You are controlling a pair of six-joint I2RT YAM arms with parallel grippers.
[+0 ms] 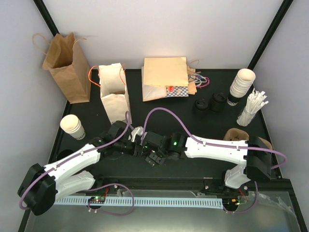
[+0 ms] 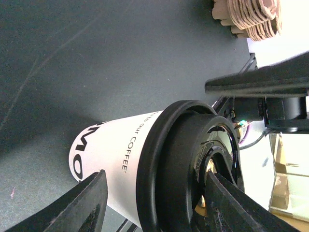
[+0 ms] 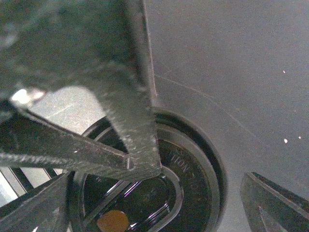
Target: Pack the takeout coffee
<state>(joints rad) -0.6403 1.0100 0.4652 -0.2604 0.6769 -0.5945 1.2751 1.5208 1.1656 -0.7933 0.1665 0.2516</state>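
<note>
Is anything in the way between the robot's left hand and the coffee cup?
No, nothing visible. The takeout coffee sits right between the fingers of the left gripper, on the black table. The right gripper hovers open over its lid.

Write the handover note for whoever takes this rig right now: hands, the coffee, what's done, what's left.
Left hand: fingers on either side of the takeout coffee; whether they grip it cannot be told.
Right hand: open, hovering over the black lid, fingers wide of it.
Coffee: between the two hands, just in front of the white paper bag.
Done: lid is on the cup.
Left: the cup is not packed yet. The white paper bag and the brown paper bag stand at the back, and the cup is in neither.
</note>
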